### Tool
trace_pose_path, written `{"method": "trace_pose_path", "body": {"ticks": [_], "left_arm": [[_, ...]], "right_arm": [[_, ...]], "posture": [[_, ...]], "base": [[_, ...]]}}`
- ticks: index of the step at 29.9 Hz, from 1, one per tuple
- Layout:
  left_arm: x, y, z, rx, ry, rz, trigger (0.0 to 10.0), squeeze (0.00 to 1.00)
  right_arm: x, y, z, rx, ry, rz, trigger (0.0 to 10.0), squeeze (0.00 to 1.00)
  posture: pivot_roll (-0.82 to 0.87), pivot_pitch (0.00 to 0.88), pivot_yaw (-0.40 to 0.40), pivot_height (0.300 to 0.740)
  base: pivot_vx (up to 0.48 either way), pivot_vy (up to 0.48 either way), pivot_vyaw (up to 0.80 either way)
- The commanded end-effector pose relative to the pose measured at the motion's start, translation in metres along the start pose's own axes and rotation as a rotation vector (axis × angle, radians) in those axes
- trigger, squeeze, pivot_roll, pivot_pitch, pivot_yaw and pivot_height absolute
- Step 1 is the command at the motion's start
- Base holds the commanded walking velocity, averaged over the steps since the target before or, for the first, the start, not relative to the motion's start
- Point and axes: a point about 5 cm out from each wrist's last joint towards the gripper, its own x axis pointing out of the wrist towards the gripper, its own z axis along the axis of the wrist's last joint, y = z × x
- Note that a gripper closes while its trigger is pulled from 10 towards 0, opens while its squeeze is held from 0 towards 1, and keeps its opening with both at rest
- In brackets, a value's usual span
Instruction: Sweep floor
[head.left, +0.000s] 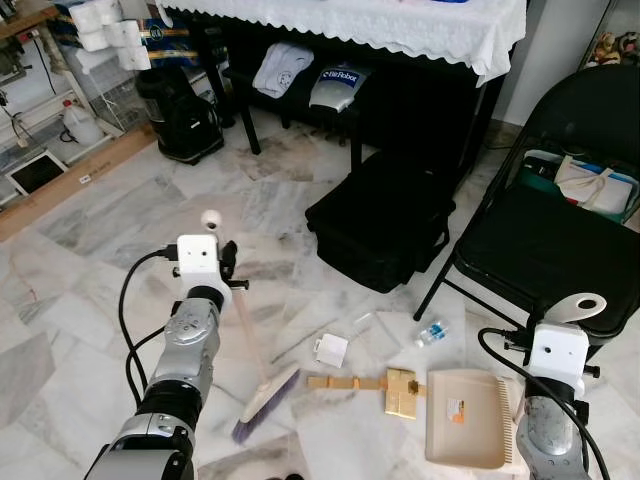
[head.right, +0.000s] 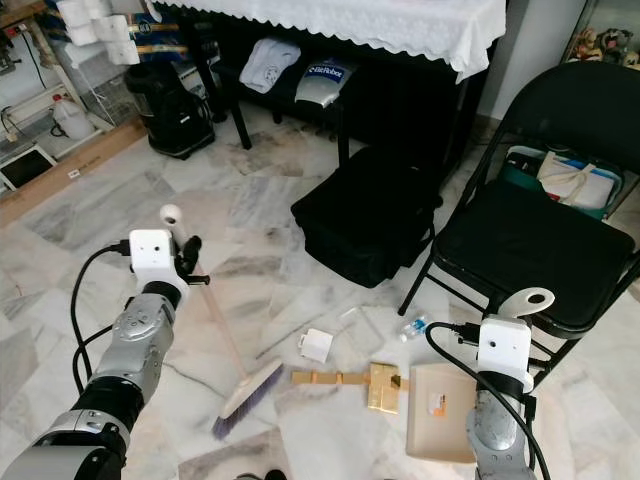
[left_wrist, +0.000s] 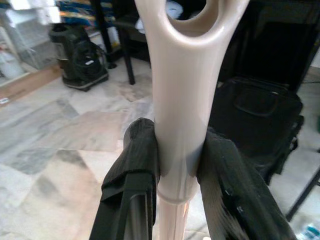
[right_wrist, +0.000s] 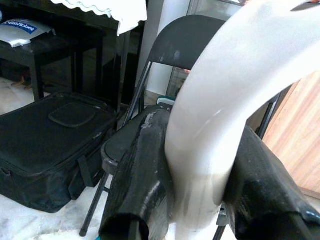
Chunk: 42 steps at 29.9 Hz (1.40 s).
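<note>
Beyond both sets of jaws, the biggest thing on the marble floor (head.left: 120, 250) is one black soft case (head.left: 385, 215), lying flat below the cloth-covered table (head.left: 420, 30). One black folding chair (head.left: 560, 240) stands straight ahead of the right jaws, with bags on the back of its seat. One black appliance (head.left: 180, 110) sits far ahead of the left jaws, by the wall shelves.

Now the tools. One beige dustpan (head.left: 466, 418) lies flat on the floor just inside the right jaws, and the right gripper (right_wrist: 200, 200) is clamped on its curved pale handle, black fingers (right_wrist: 142, 170) pressed to either side. One broom (head.left: 262, 385) leans from the left jaws down and to the right, purple bristles on the floor; the left gripper (left_wrist: 177, 165) squeezes its cream handle just below the hanging loop, fingers (left_wrist: 137, 160) tight against it.

Between bristles and pan, the litter: one flat tan cardboard strip (head.left: 345, 382), one gold packet (head.left: 402, 392) touching the strip's end and near the pan's lip, one small white box (head.left: 330, 350), one clear plastic piece (head.left: 368, 325), and one small crushed bottle (head.left: 431, 334) nearest the chair legs.
</note>
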Motion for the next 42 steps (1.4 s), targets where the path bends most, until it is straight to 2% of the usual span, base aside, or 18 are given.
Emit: {"method": "trace_pose_path", "body": {"ticks": [1, 11, 17, 21, 29, 36, 42], "left_arm": [[-0.003, 0.003, -0.004, -0.028, 0.016, 0.006, 10.0, 0.00], [-0.003, -0.003, -0.002, -0.073, 0.014, -0.032, 10.0, 0.00], [-0.001, -0.014, 0.002, -0.121, 0.019, -0.106, 10.0, 0.00], [-0.001, -0.018, 0.001, -0.101, 0.028, -0.127, 10.0, 0.00], [0.000, -0.020, 0.003, -0.116, 0.037, -0.149, 10.0, 0.00], [0.001, -0.032, 0.003, -0.185, 0.056, -0.156, 10.0, 0.00], [0.003, -0.042, 0.005, -0.199, 0.080, -0.200, 10.0, 0.00]], "right_arm": [[-0.001, -0.004, -0.001, -0.015, 0.005, 0.004, 10.0, 0.00], [0.001, -0.005, 0.001, -0.020, 0.004, 0.015, 10.0, 0.00], [0.000, -0.006, 0.001, -0.023, 0.006, 0.021, 10.0, 0.00], [0.000, -0.003, 0.000, -0.025, 0.009, 0.038, 10.0, 0.00], [0.005, -0.003, 0.003, -0.027, 0.002, 0.046, 10.0, 0.00], [0.007, 0.000, 0.004, -0.024, -0.002, 0.060, 10.0, 0.00], [0.009, 0.002, 0.006, -0.022, -0.005, 0.069, 10.0, 0.00]], "posture": [[-0.09, 0.165, 0.116, 0.740], [-0.09, 0.170, 0.106, 0.740], [-0.10, 0.160, 0.106, 0.740], [-0.09, 0.146, 0.106, 0.740], [-0.10, 0.126, 0.105, 0.740], [-0.09, 0.114, 0.099, 0.740], [-0.09, 0.128, 0.098, 0.740]], "base": [[0.000, 0.000, 0.00], [0.000, 0.000, 0.00], [0.000, 0.000, 0.00], [0.000, 0.000, 0.00], [0.000, 0.000, 0.00], [0.000, 0.000, 0.00], [0.000, 0.000, 0.00]]}}
